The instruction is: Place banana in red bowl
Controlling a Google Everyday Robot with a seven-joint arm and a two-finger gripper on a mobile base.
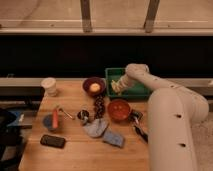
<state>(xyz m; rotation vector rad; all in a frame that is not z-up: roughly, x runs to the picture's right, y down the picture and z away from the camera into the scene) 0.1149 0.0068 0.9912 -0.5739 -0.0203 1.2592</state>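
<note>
The banana (116,87) is a small pale yellow piece at the left end of the green tray (131,91). My gripper (118,84) reaches down into the tray right at the banana, on a white arm (167,112) that comes from the lower right. I cannot see whether the banana is held. The red bowl (119,109) sits on the wooden table (75,155), just in front of the tray and below the gripper in the picture. It looks empty.
A maroon bowl (93,86) holding a yellowish ball (95,88) stands left of the tray. A white cup (49,86), a blue and red item (52,120), a black flat object (52,141), a grey pouch (95,128) and a blue packet (114,139) lie on the table.
</note>
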